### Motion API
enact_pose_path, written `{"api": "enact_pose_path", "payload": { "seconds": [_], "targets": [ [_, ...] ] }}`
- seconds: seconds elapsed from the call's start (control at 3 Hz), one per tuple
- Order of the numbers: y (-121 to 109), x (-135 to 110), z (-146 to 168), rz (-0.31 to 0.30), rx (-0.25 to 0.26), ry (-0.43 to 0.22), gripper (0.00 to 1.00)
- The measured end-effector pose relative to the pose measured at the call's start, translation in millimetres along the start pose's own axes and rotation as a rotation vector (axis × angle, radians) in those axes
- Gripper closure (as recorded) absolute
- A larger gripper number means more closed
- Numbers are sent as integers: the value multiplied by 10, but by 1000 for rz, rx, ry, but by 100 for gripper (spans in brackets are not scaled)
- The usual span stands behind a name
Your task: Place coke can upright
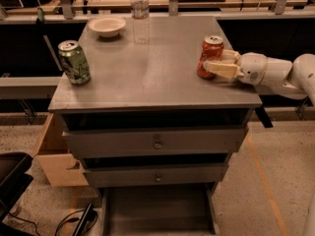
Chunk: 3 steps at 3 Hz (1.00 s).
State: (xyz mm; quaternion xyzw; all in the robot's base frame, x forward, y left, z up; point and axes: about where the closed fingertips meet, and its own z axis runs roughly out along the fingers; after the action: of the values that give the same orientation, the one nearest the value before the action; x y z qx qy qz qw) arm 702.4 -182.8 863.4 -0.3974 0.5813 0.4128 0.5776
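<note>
The coke can [209, 54], red-orange with a silver top, stands upright on the grey table top [152, 77] near its right edge. My gripper [220, 61] reaches in from the right, its white arm coming over the table edge. Its cream fingers [222, 69] sit on either side of the can, the near one across the can's lower front and the far one behind its right side. The gripper is opening around the can, whose base is at the table surface.
A green can [74, 62] stands at the table's left edge. A white bowl [107, 25] and a clear water bottle [140, 13] stand at the back. Three drawers [156, 142] are below the top. A cardboard box [55, 157] sits on the floor at the left.
</note>
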Motion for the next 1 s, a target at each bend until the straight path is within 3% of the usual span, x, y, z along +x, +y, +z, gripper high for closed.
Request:
{"api": "enact_pose_path", "payload": {
  "seconds": [1.0],
  "targets": [
    [15,-3,72,1,-11,-1,12]
  ]
}}
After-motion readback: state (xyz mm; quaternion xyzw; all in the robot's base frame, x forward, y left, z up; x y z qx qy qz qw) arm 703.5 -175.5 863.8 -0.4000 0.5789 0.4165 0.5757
